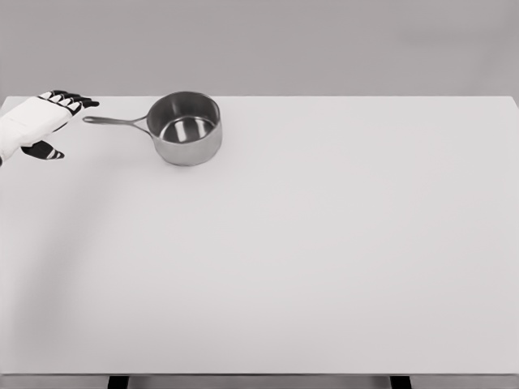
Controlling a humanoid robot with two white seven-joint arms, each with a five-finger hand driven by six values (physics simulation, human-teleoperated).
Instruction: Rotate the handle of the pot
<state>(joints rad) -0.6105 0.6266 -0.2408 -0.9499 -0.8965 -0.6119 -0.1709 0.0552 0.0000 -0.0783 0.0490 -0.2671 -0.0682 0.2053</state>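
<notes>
A steel saucepan [185, 128] stands upright on the white table at the back left, empty inside. Its thin handle [115, 121] points left, nearly level. My left hand [66, 121] hovers at the far left edge, white with black fingertips [75, 102], just left of the handle's end and apart from it. The fingers are stretched out and the thumb hangs below; nothing is held. The right arm is out of view.
The white table [324, 243] fills most of the view, with its front edge along the bottom and a grey wall behind. Two dark table legs show under the front edge.
</notes>
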